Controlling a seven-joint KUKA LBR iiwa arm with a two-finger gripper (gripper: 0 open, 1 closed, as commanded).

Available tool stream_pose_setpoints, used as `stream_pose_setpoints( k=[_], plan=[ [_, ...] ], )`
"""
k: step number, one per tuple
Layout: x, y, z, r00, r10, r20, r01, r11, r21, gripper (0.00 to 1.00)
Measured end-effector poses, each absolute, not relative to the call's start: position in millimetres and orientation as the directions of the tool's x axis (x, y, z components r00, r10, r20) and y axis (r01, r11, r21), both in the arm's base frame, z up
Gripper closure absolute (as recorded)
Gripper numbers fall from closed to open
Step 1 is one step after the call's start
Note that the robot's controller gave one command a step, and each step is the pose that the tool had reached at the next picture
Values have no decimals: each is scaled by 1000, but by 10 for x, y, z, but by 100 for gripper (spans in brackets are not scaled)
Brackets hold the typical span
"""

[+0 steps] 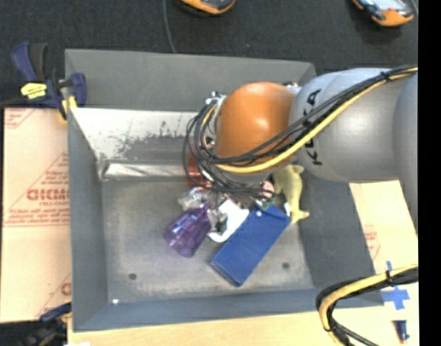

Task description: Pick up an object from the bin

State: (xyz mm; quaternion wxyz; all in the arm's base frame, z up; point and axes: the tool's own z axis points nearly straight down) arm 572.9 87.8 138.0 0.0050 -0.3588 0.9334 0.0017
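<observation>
Orange wrist cover (253, 121) masks the gripper (215, 209), its opening impossible to tell, above one purple translucent piece (186, 231) mid-bin (91, 215), just beside one blue block (248, 245); one pale yellow thing (295, 193) right.

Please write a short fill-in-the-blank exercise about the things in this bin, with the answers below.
1. The flat box in the bin is ___ in colour.
2. The purple plastic piece lies on the box's ___ side in the picture.
3. The round cover on the robot's arm is ___.
Missing words: blue; left; orange.
</observation>
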Motion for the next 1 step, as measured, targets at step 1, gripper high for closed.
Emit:
stream_pose_setpoints(
  k=[1],
  plan=[
    [5747, 651, 2266, -695, -719, -10, -719, 695, -1, 100]
  ],
)
